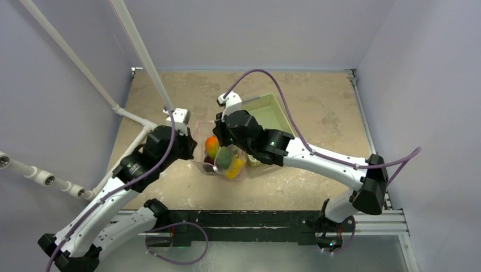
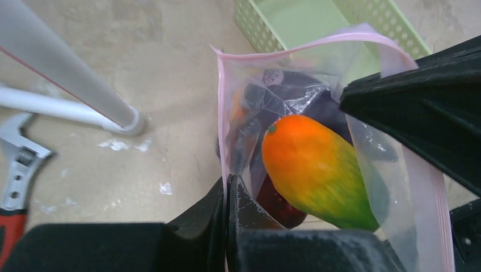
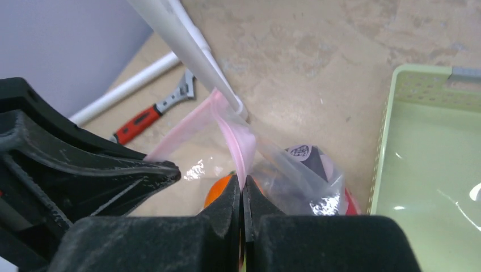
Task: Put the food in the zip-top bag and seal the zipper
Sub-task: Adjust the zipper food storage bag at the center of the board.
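- Top external view: the zip-top bag [image 1: 219, 168] is held up above the table [image 1: 323, 119] about mid-way across, between the two arms, just left of the pale green basket [image 1: 264, 110].
- Through the clear plastic show an orange-and-green fruit [image 1: 215, 149] and a yellow piece [image 1: 235, 168] nearer the arms' bases.
- The left gripper [image 1: 193, 148] meets the bag from the left and the right gripper [image 1: 218, 132] from the far right. From above I cannot tell how their jaws stand.
- Left wrist view: the left gripper [image 2: 228, 182] has its jaws pressed together on the pink zipper strip [image 2: 222, 119] at the bag's near edge.
- The orange-and-green fruit [image 2: 315, 170] fills the middle of the bag. A dark purple piece [image 2: 309, 101] lies beyond it and a dark red one [image 2: 277, 205] beneath it.
- The basket [image 2: 254, 29] stands just beyond the bag's mouth. A wrench [image 2: 16, 168] and a white pipe [image 2: 57, 107] lie to the left.
- Right wrist view: the right gripper [image 3: 243, 188] is pinched tight on the pink strip [image 3: 241, 144], which rises in a fold above the fingertips.
- The bag [image 3: 295, 170] hangs below. The basket [image 3: 391, 113] is at the right, and the wrench [image 3: 148, 117] is far left.
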`<state>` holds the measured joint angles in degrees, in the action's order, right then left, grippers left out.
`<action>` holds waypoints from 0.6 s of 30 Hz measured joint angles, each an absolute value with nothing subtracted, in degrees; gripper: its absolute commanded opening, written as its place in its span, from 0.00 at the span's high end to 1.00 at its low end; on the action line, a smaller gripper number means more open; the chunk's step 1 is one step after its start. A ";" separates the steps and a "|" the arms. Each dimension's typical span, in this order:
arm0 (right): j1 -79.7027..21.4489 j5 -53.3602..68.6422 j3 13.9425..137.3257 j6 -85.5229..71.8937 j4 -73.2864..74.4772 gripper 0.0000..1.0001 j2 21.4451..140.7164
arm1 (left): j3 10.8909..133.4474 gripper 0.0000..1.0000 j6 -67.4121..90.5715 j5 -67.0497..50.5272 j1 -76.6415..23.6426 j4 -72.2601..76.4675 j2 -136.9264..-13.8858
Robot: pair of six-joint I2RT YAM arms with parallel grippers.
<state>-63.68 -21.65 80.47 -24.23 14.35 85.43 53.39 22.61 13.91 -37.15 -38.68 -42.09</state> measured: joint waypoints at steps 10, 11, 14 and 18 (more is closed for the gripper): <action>-63.68 -21.34 80.62 -20.73 14.20 1.00 85.84 | 53.32 1.00 26.33 5.74 -37.15 -34.87 -41.08; -63.68 -21.34 80.88 -20.14 14.00 1.00 85.69 | 53.45 1.00 26.89 5.06 -37.15 -34.11 -40.51; -63.68 -21.26 81.32 -17.80 13.43 1.00 85.06 | 53.39 1.00 28.60 3.60 -37.15 -33.12 -39.05; -63.59 -19.99 81.54 -15.18 12.40 1.00 84.99 | 52.16 1.00 30.94 2.70 -37.15 -32.05 -37.52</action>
